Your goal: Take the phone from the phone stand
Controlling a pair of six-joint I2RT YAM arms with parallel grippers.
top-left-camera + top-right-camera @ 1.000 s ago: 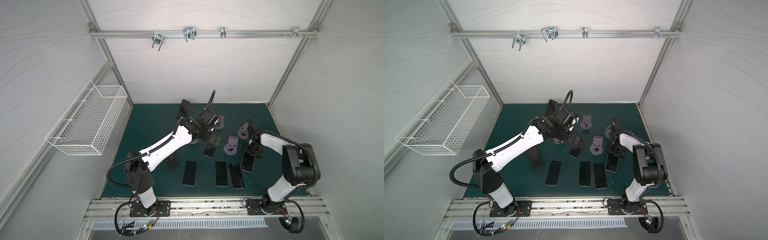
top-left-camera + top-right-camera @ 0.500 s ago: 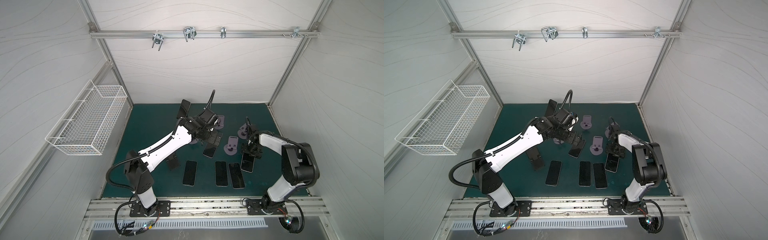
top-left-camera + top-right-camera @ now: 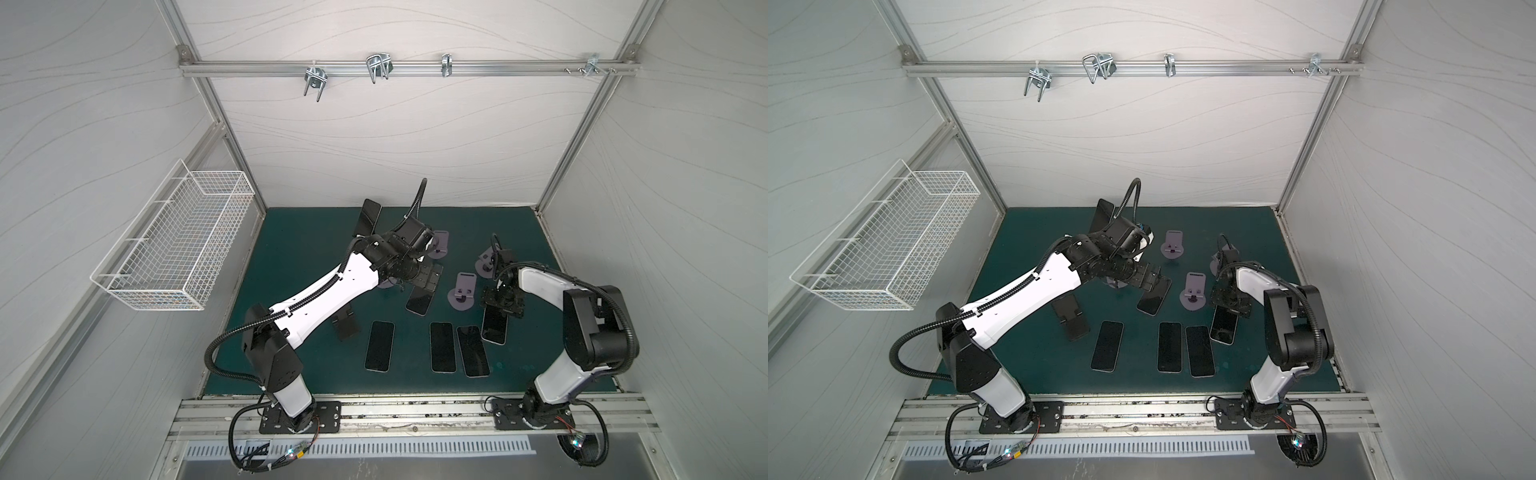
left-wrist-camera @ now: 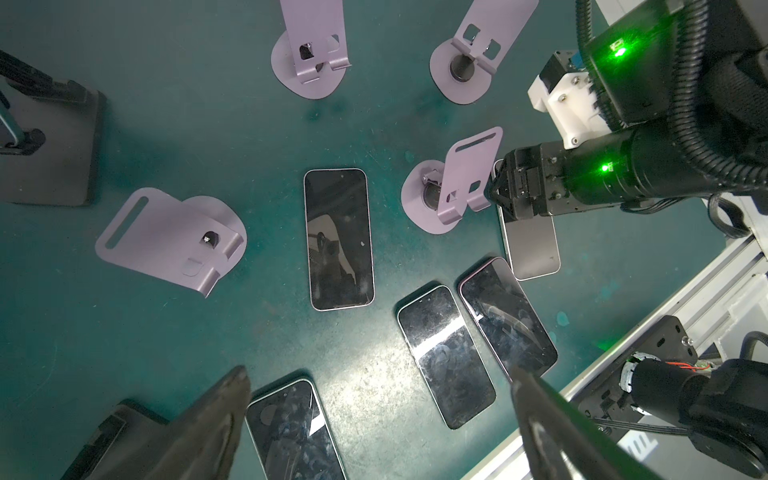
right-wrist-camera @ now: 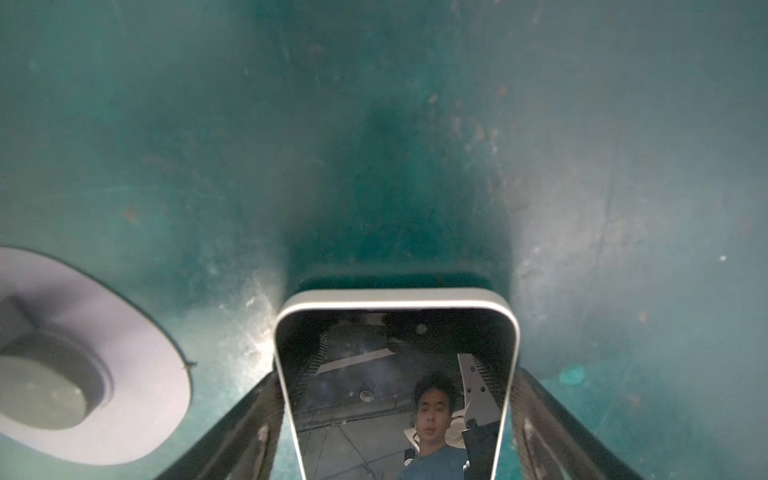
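A dark phone [image 3: 370,216] leans on a black phone stand at the back of the green mat, also seen in a top view [image 3: 1102,214]. My left gripper [image 4: 382,395] hangs wide open and holds nothing. It hovers mid-mat [image 3: 428,282], right of that stand and above a flat phone [image 3: 419,299]. My right gripper [image 3: 503,307] is low over the far end of a silver-edged phone [image 5: 395,365] lying flat on the mat. Its fingers [image 5: 253,424] stand on either side of that phone, open.
Several phones lie face up near the front, such as one [image 3: 379,345] and another [image 3: 442,347]. Purple stands [image 3: 463,291] [image 3: 440,243] [image 3: 486,262] stand mid-mat. An empty black stand [image 3: 345,324] sits front left. A wire basket [image 3: 174,245] hangs on the left wall.
My right gripper's jaws have spread apart around the phone lying on the mat, and the wrist has shifted slightly. The left arm has shifted slightly.
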